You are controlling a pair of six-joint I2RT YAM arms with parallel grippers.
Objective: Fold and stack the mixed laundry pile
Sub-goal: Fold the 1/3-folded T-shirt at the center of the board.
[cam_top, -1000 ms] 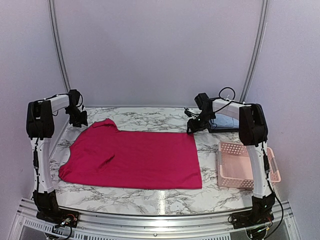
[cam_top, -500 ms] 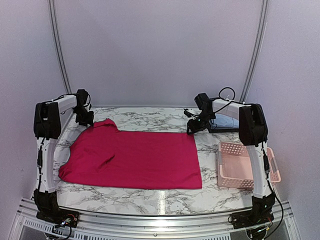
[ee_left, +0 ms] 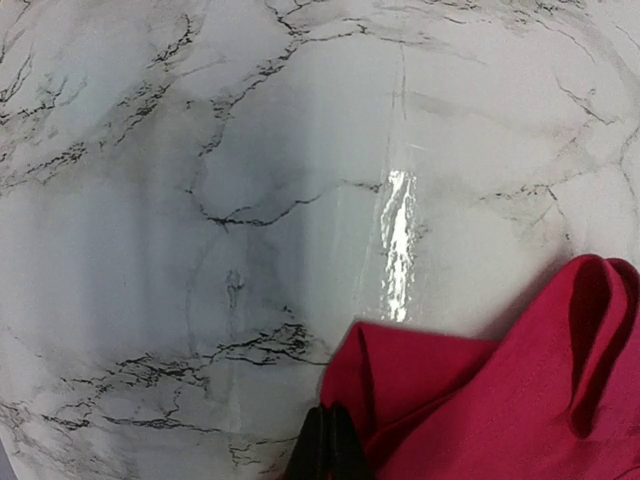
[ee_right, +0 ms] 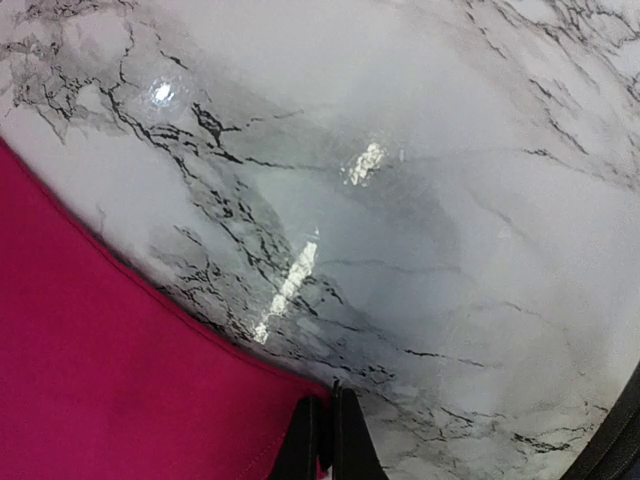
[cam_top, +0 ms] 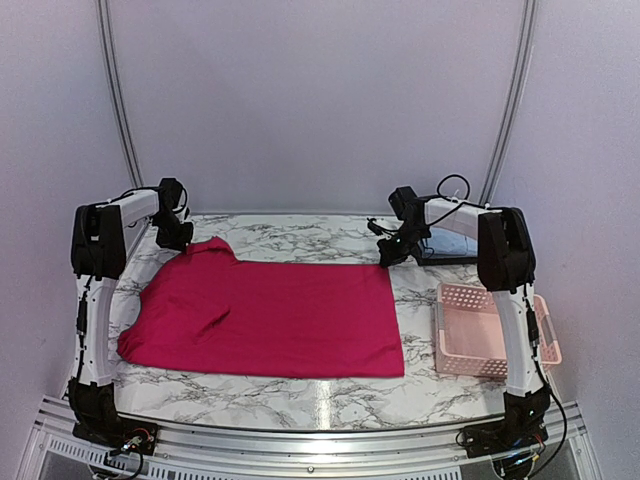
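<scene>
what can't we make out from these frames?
How deep the left gripper and right gripper bite the magenta-red cloth garment: wrist views, own shut fingers cover it at bottom edge.
Flat dark rectangular tray: top view, mostly behind right arm.
Pink plastic lattice basket: top view, partly behind that arm.

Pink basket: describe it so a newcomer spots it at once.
On the marble table, look to the right side, partly behind the right arm. The basket sits there, apart from the magenta garment. Only it is rigid, pale pink, with lattice walls.
</scene>
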